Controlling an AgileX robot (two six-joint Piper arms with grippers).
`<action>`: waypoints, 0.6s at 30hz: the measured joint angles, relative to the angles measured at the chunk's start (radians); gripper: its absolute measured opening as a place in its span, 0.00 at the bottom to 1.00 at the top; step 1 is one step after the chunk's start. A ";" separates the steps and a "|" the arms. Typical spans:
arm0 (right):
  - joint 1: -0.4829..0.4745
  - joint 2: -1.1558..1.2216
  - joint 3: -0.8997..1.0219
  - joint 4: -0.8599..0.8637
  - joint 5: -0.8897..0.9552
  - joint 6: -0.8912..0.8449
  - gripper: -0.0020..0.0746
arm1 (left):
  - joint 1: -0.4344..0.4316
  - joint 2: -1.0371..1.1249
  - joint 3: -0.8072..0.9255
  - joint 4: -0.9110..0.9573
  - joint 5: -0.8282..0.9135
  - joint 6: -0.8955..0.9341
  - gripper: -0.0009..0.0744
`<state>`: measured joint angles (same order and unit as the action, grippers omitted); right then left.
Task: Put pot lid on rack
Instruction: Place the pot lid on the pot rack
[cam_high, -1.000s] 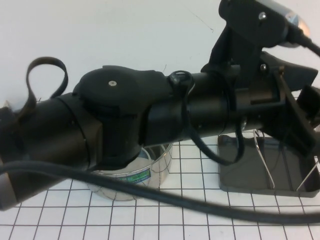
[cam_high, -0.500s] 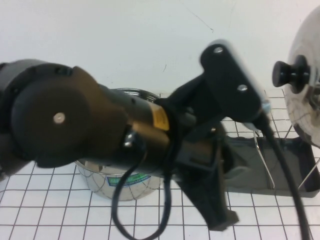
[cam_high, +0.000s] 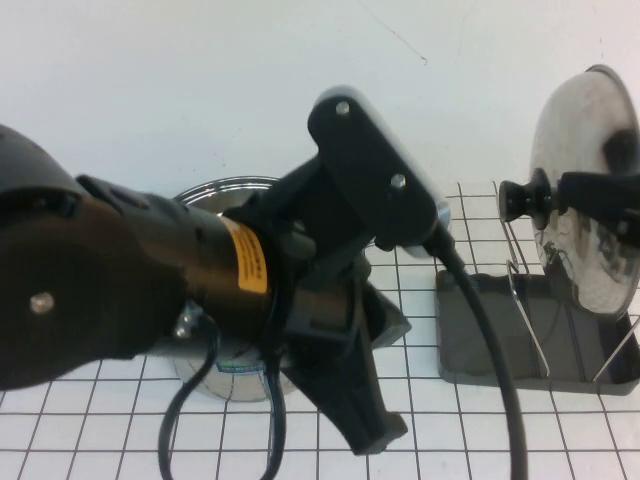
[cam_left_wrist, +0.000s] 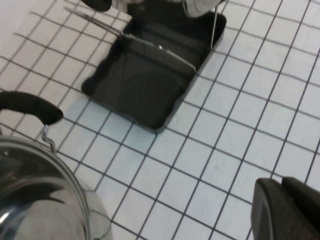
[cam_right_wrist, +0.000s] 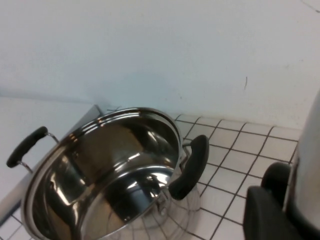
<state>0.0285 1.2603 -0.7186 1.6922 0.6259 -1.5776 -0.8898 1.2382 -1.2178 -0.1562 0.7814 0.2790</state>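
The pot lid (cam_high: 585, 215), shiny steel with a black knob (cam_high: 524, 198), stands on edge over the right part of the dark grey rack (cam_high: 480, 345). I cannot tell if its lower rim rests there. My right gripper (cam_high: 552, 195) is shut on the knob, which also shows in the right wrist view (cam_right_wrist: 276, 181) beside the lid's rim (cam_right_wrist: 307, 160). My left gripper (cam_high: 372, 425) is shut and empty, high over the tiles between pot and rack; it also shows in the left wrist view (cam_left_wrist: 286, 207).
The open steel pot (cam_right_wrist: 105, 170) with two black handles (cam_right_wrist: 192, 165) stands left of the rack, mostly behind my left arm (cam_high: 150, 290) in the high view. The rack (cam_left_wrist: 150, 75) and pot rim (cam_left_wrist: 45, 195) show in the left wrist view. A white wall is behind.
My left arm has swung back to the left and lowered, uncovering the rack. The lid, held by my right gripper, has moved left and down over the rack area.
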 joint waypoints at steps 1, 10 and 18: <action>0.018 0.001 0.000 0.000 -0.025 -0.010 0.14 | 0.000 0.000 0.010 0.000 0.000 -0.002 0.01; 0.086 0.079 -0.002 0.002 -0.102 -0.035 0.14 | 0.000 0.000 0.033 0.000 -0.027 -0.033 0.01; 0.086 0.129 -0.002 0.002 -0.156 -0.037 0.15 | 0.000 0.000 0.034 0.000 -0.028 -0.045 0.01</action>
<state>0.1140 1.3889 -0.7202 1.6941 0.4701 -1.6145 -0.8898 1.2382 -1.1840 -0.1562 0.7532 0.2336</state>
